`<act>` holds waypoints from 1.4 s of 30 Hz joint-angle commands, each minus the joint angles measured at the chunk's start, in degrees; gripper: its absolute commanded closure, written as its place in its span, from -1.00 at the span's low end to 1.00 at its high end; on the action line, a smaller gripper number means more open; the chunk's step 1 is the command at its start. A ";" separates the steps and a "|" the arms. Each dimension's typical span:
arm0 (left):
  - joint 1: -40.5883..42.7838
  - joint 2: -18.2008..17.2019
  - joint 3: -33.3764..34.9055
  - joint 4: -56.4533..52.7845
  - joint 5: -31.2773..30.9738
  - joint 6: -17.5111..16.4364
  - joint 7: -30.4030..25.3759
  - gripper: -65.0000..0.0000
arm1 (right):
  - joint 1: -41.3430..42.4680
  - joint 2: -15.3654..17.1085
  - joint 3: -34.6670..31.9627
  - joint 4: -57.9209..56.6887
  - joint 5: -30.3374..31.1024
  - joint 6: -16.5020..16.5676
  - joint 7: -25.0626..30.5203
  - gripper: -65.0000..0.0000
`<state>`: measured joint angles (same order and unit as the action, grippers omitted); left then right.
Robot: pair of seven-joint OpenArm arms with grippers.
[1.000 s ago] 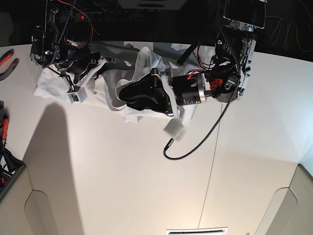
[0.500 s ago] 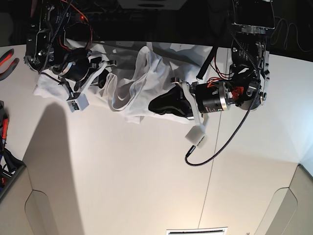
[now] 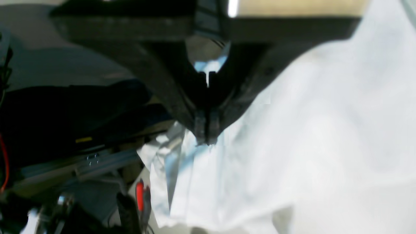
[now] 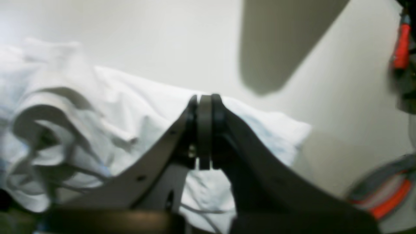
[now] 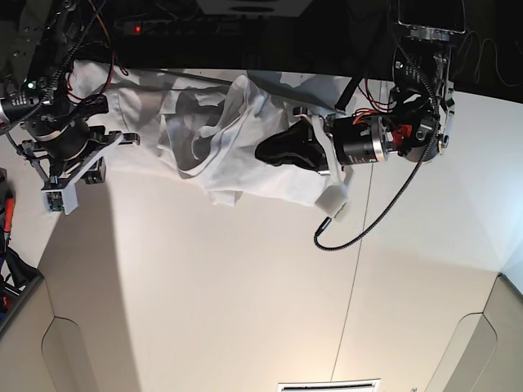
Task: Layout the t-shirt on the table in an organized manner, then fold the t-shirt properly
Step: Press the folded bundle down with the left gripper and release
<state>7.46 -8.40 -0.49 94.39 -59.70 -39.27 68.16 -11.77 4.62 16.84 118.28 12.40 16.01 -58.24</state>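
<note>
1. The table [image 5: 245,310] is mostly bare white top, with a thin dark seam running down it. All the action sits along its far edge, so most of the job looks undone from where I stand.

2. The t-shirt [image 5: 237,139] lies bunched and wrinkled along that far edge of the table, stretched sideways between the two arms. It is not flat: folds and a hanging loop of cloth show near its middle. I would judge the laying-out only begun, and the folding not started at all.

3. The left gripper [image 5: 274,151] is raised above the shirt, on the seam side of the table. In the left wrist view its fingers [image 3: 200,125] are clamped together, with white cloth beyond their tips. It appears to be shut above the shirt there, though the blur keeps me from being certain whether any fabric is caught.

4. The right gripper [image 4: 204,100] is at the shirt's other end, farthest from the seam. Its fingertips [image 4: 216,107] are pressed tight together above the cloth. The shirt lies spread beneath and behind them. I cannot tell whether any fabric is trapped between them.

5. What remains, by my reckoning: pull the shirt flat, smooth it, then fold.
</note>
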 commanded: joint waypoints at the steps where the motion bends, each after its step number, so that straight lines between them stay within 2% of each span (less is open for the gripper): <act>1: -0.92 -0.02 0.39 0.90 -2.23 -0.73 -1.11 1.00 | -0.22 0.15 0.17 -0.22 0.63 0.11 1.16 1.00; 4: -0.96 -0.02 2.97 0.85 -0.61 -0.73 -2.10 1.00 | -0.68 0.15 0.17 -5.75 0.50 0.28 1.81 1.00; 9: -0.98 -0.02 8.46 -0.17 11.52 -0.73 -12.52 1.00 | -0.46 0.13 0.15 -17.73 0.50 0.33 5.79 1.00; 11: -0.98 -0.02 10.19 -0.39 14.84 -0.73 -14.71 1.00 | -0.13 0.13 0.13 -20.92 0.63 0.76 5.77 1.00; 17: -2.64 0.02 14.64 -1.84 22.32 -0.73 -20.06 1.00 | -0.02 0.13 0.11 -22.56 0.70 0.92 5.73 1.00; 20: -4.76 1.31 16.31 -4.98 24.46 -0.73 -20.79 1.00 | 0.00 0.13 -0.13 -22.56 1.03 0.92 5.73 1.00; 24: -8.46 4.33 17.31 -11.80 24.59 -0.73 -20.83 1.00 | 0.00 0.13 -0.15 -22.56 3.69 1.22 5.73 1.00; 28: -12.13 6.62 18.32 -18.82 24.61 -0.73 -21.66 1.00 | -0.02 0.13 -0.15 -22.56 3.72 2.40 5.70 1.00; 32: -15.26 6.78 18.53 -24.02 24.87 -0.73 -25.57 1.00 | -0.02 0.15 -0.15 -22.56 4.55 2.40 5.57 1.00; 38: -17.14 6.62 18.43 -25.24 24.87 -0.73 -25.53 1.00 | 0.00 0.33 -0.07 -21.55 6.64 2.43 5.14 1.00; 42: -17.11 6.62 18.43 -25.24 26.84 -0.73 -25.55 1.00 | -0.02 1.22 0.87 -16.20 8.87 2.43 2.51 1.00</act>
<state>-8.45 -2.04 17.98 68.31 -32.08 -39.46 43.46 -12.38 5.23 17.32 101.03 20.64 18.26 -56.64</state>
